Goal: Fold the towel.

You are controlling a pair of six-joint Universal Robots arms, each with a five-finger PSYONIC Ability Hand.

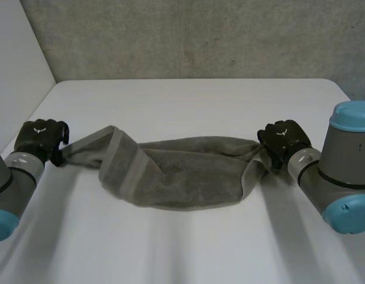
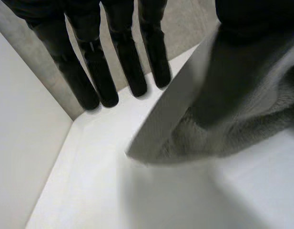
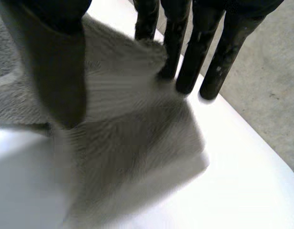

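Note:
A grey towel (image 1: pixel 176 171) lies bunched in a long sagging band across the table's middle, and each end reaches a hand. My left hand (image 1: pixel 40 139) is at its left end. In the left wrist view the fingers (image 2: pixel 94 71) are straight and clear of the cloth, and the towel's corner (image 2: pixel 223 129) hangs beside the thumb (image 2: pixel 251 19). My right hand (image 1: pixel 283 139) is at the right end. Its fingers (image 3: pixel 185 43) are straight with their tips at the edge of the towel (image 3: pixel 127 129), which spreads under the thumb (image 3: pixel 61 71).
The white table (image 1: pixel 188 100) runs back to a grey concrete wall (image 1: pixel 200 35). A white panel (image 1: pixel 16 59) stands along the table's left side. Bare table lies in front of and behind the towel.

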